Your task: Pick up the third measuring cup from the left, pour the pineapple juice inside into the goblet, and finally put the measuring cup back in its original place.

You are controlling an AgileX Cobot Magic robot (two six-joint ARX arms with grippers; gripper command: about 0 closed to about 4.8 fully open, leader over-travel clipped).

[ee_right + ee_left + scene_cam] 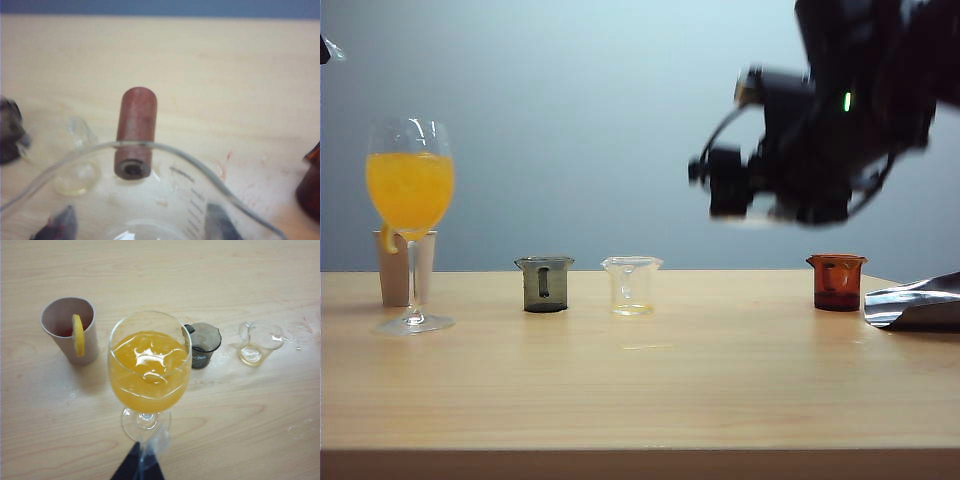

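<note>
A wooden bench [650,390] is seen from the front, before a plain grey wall. At the left stands the goblet [410,215], its bowl filled with orange-yellow juice [149,367]; just behind it is a beige cup [395,268] with a yellow slice hung on its rim. To the right of the goblet, a dark grey cup [545,284] and a clear beaker [632,285] are set side by side, a pale yellow trace left in the beaker's bottom. Well to the right an amber-red cup [837,281] is placed, with a crumpled silver foil [920,300] beside it. The right tool [137,227] is held high above the bench, blurred, between the beaker and the amber-red cup. Its fingers are closed on the third measuring cup [150,200], whose brownish-red handle [135,132] points away from the wrist. Of the left tool [142,465], only a dark tip is shown high up at the left; whether it is open cannot be told.
</note>
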